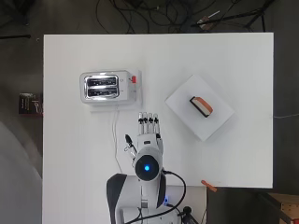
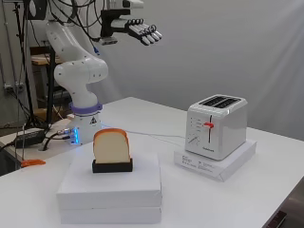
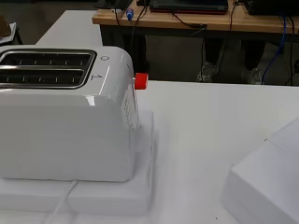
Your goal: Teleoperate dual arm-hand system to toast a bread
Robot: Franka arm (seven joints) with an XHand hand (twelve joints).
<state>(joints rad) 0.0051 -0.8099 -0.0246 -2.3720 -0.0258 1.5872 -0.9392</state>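
1. The robot hand (image 2: 142, 32) hangs high above the worktop (image 1: 233, 56), fingers stretched out straight, holding nothing.
2. A slice of bread (image 2: 111, 146) stands upright in a small black holder (image 2: 112, 166) on a stack of white boxes (image 2: 110, 192), well apart from the robot hand.
3. The toaster (image 1: 103, 86) sits on a flat white box (image 2: 216, 164), its two slots (image 3: 44, 68) empty and its red lever (image 2: 208, 125) near the top of its track.
4. The toaster's white cord (image 1: 114, 140) runs across the worktop toward the arm's base.
5. In the overhead view, the bread lies to the right of the robot hand and the toaster to its upper left.
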